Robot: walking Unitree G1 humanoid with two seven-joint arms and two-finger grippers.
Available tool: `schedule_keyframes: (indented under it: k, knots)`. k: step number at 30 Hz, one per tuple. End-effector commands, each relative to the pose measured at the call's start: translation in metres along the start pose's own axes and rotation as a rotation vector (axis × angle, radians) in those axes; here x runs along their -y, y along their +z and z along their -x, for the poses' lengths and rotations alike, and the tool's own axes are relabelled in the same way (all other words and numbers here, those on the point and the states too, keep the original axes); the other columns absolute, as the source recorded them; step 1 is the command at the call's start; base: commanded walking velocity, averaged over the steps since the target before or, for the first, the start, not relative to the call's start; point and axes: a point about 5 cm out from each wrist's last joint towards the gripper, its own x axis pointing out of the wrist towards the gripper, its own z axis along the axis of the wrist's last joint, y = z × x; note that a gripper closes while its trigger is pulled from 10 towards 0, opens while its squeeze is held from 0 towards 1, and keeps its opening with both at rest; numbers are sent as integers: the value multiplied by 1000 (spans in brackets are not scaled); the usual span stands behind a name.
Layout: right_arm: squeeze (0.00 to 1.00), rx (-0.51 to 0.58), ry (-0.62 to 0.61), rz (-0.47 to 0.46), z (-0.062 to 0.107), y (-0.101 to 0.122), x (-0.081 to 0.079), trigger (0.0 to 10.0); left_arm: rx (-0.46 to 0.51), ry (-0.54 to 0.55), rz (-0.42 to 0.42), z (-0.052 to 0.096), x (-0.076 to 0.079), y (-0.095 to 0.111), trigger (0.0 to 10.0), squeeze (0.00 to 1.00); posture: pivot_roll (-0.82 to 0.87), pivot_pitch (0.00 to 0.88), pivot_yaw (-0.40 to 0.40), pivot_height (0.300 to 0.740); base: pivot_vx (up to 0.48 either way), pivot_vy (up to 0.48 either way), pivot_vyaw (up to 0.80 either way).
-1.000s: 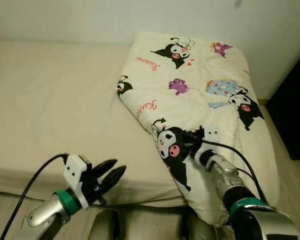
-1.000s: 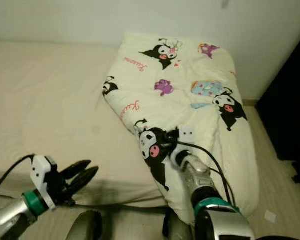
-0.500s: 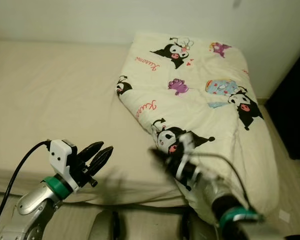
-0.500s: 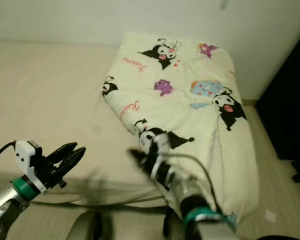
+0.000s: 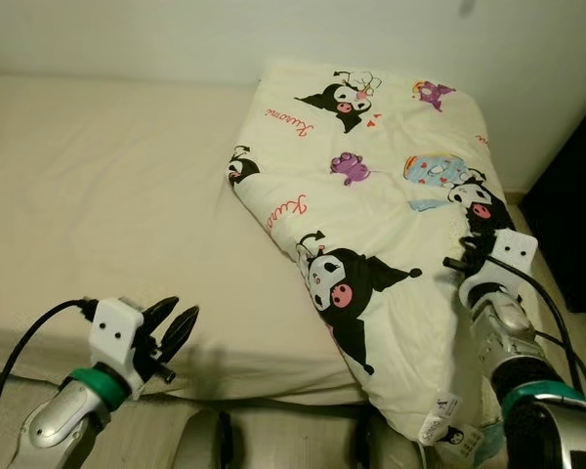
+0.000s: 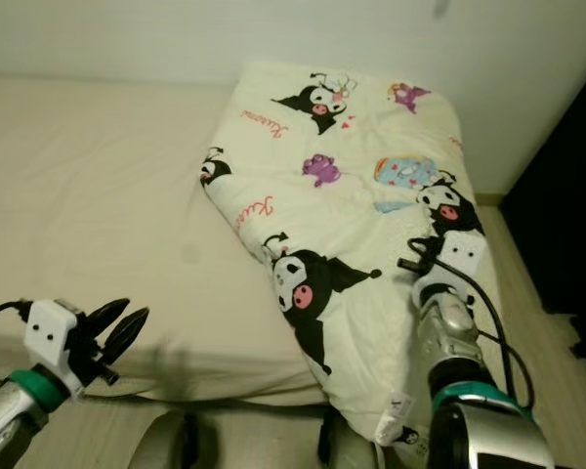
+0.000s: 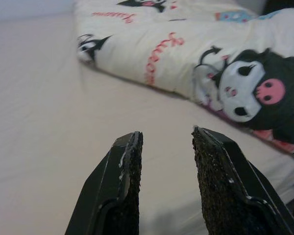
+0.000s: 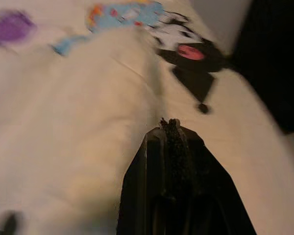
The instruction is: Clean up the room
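Blanket [image 5: 391, 215] bunched ahead of right end effector [image 5: 466, 256], fingers pressed together, empty; left end effector [image 5: 171, 327] spread over bed [image 5: 107, 205]. Folding looks unfinished, spreading remains

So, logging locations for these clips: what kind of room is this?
Most likely a bedroom: a bed with a beige sheet, and a folded cartoon-print quilt lying on it against the wall.
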Motion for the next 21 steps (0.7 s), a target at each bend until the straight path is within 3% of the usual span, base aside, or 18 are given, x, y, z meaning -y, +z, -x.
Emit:
schedule_keyframes:
  k: [1, 8, 16, 19, 20, 21]
  knots:
    - [0, -65, -67, 89, 4, -16, 9, 10000, -7, -3, -9, 6, -1, 3, 10000, 0, 221, 131, 67, 606, 0, 0, 0]
    - [0, -90, -175, 181, 8, -24, 22, 10000, 29, -112, -34, 7, 11, 22, 10000, 0, 254, 150, 86, 606, 0, 0, 0]
    - [0, -114, -148, 266, 12, -36, 18, 10000, 37, -118, -54, 5, 9, 26, 10000, 0, 261, 151, 101, 606, 0, 0, 0]
    - [0, -229, -9, 92, 21, -59, -3, 10000, 35, -121, -51, 5, 9, 28, 10000, 0, 259, 148, 107, 606, 0, 0, 0]
    - [0, -229, -9, 92, 21, -59, -3, 10000, 35, -121, -51, 5, 9, 28, 10000, 0, 259, 148, 107, 606, 0, 0, 0]
    - [0, -256, 85, 20, 24, -65, -17, 10000, 35, -119, -48, 5, 8, 28, 10000, 0, 255, 146, 107, 606, 0, 0, 0]
